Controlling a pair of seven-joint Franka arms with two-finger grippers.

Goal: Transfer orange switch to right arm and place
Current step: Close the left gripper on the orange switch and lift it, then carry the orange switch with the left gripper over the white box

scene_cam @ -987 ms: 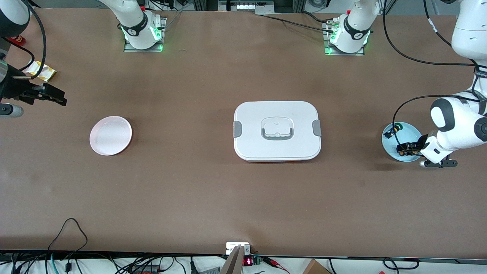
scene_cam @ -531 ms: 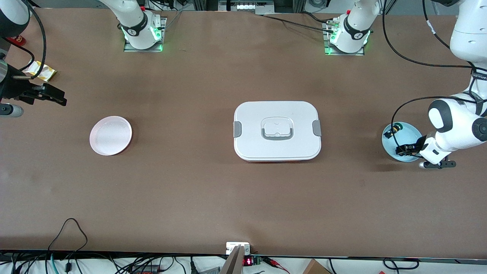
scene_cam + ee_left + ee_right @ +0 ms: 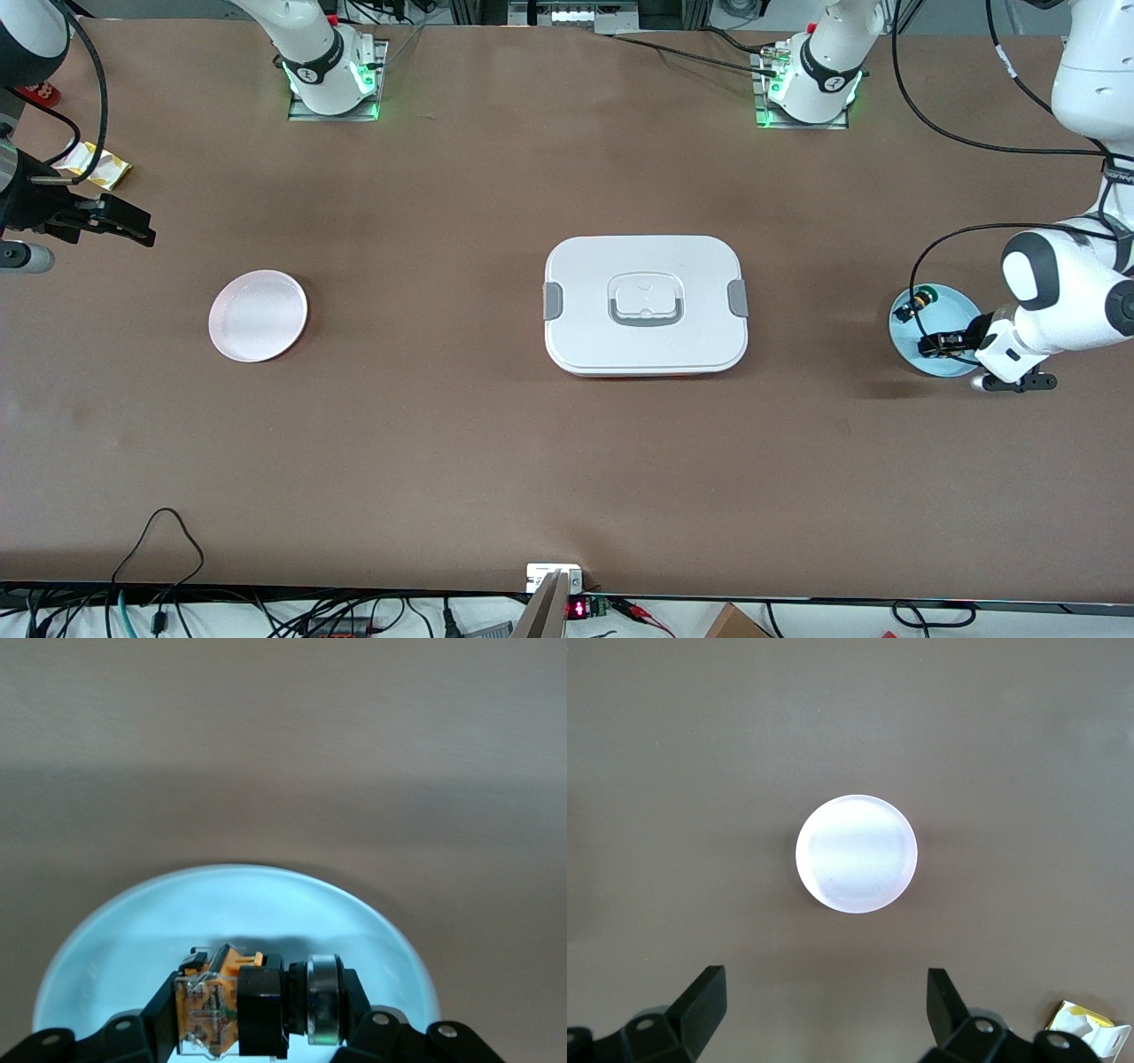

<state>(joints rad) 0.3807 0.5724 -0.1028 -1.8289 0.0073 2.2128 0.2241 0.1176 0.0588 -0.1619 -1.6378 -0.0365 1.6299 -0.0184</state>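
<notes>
My left gripper is shut on the orange switch just over the light blue plate at the left arm's end of the table. In the left wrist view the fingers clamp both ends of the switch, which has a tan-orange body, a black middle and a silver ring. Its shadow falls on the plate. The cap face is hidden. My right gripper is open and empty, held up beside the pink plate. It also shows in the right wrist view.
A second switch with a green cap lies on the blue plate. A white lidded box sits mid-table. A yellow wrapper lies near the right arm's end. The pink plate shows in the right wrist view.
My left gripper, with the switch in it, has shifted slightly over the blue plate. The right arm has not moved.
</notes>
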